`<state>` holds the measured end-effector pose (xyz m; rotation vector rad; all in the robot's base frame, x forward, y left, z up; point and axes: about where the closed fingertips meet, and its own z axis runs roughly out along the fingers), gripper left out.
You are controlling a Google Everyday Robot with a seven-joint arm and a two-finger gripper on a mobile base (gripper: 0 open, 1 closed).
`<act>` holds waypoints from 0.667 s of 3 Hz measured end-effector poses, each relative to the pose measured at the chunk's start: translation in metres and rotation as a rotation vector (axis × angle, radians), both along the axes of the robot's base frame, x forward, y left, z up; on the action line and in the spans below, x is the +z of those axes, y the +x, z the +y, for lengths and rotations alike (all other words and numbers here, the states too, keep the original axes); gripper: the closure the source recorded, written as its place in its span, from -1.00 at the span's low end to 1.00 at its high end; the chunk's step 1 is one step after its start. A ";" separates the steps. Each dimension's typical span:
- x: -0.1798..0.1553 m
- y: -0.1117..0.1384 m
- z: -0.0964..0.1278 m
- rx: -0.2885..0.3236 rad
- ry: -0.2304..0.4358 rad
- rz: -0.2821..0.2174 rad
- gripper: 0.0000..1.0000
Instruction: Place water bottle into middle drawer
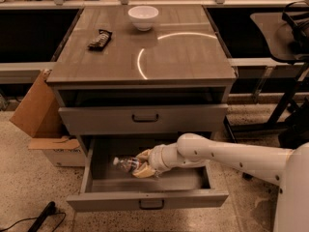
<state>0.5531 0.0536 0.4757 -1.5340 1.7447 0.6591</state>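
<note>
The middle drawer [147,198] is pulled open below the closed grey drawer front [143,118]. The water bottle [124,164], clear with a white cap pointing left, lies on its side low inside the open drawer, left of centre. My gripper [143,165] reaches in from the right on the white arm and is opening around the bottle's body, its tan fingers [143,171] above and below it. The bottle's right end is hidden by the gripper.
A white bowl [143,17] and a dark snack packet [99,38] sit on the cabinet top [183,52]. A cardboard box [35,108] leans at the cabinet's left. A dark chair [285,42] stands at the right. A black cable lies on the floor at lower left.
</note>
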 end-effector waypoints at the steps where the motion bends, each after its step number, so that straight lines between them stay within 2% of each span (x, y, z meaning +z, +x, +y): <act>1: -0.019 0.008 0.001 -0.008 0.006 0.020 -0.43; 2: -0.022 0.012 -0.007 -0.020 0.021 0.027 -0.90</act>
